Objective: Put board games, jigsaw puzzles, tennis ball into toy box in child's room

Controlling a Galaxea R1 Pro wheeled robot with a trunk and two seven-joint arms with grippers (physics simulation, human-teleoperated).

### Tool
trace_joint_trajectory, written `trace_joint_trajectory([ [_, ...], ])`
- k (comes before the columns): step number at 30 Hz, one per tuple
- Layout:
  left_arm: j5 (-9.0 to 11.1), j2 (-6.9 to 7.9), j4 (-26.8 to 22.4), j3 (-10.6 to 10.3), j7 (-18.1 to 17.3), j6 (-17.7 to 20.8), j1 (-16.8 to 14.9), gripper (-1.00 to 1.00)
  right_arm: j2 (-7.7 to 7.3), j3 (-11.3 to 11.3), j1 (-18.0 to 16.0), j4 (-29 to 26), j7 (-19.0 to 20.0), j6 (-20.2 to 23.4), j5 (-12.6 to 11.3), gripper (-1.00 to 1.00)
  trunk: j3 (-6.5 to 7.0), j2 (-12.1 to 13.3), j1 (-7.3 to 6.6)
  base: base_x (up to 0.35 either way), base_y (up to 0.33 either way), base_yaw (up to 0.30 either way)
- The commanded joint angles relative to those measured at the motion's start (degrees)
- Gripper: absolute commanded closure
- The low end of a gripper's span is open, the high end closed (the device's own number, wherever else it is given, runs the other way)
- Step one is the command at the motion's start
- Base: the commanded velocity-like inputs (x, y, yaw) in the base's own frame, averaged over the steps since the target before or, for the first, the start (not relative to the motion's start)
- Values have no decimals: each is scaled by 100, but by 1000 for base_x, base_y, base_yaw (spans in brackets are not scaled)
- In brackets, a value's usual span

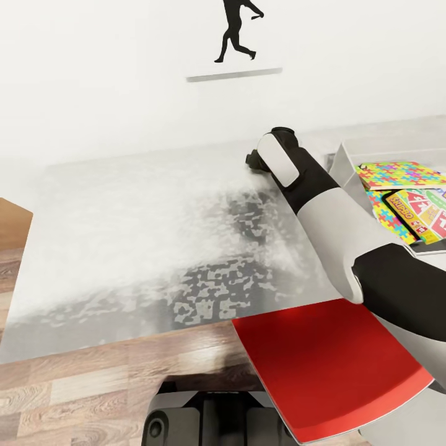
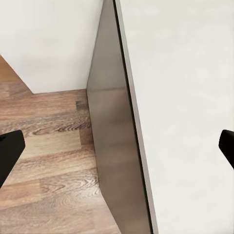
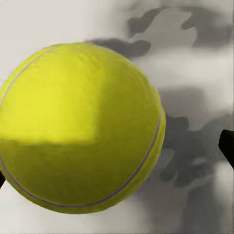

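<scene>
The yellow-green tennis ball lies on the pale grey table, seen close up in the right wrist view. My right gripper is open around the ball; one fingertip stands well clear of it. In the head view my right arm reaches to the table's back right, beside the light-grey toy box. Inside the box lie a jigsaw puzzle, a second jigsaw puzzle and the Skip-Bo board game on top. My left gripper is open and empty, over the table's edge.
A flat red panel juts out at the table's front right, under my right arm. Wood floor runs along the near side. A white wall with a dark figure stands behind the table.
</scene>
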Motion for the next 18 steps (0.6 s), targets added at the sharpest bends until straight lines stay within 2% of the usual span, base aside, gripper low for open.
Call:
trace_joint_trajectory([
  [1, -8, 2, 3, -1, -27, 22, -8, -100, -4, 23, -29, -4, -46, 19, -48, -100, -4, -4, 1, 0, 0, 0],
  [6, -1, 2, 3, -1, -27, 22, -8, -100, -4, 18, -180, -2, -44, 59, -60, -100, -4, -4, 1, 0, 0, 0],
  [18, 3, 2, 3, -1, -27, 22, -8, -100, 0, 16, -274, 4, -44, 77, -66, -100, -4, -4, 1, 0, 0, 0],
])
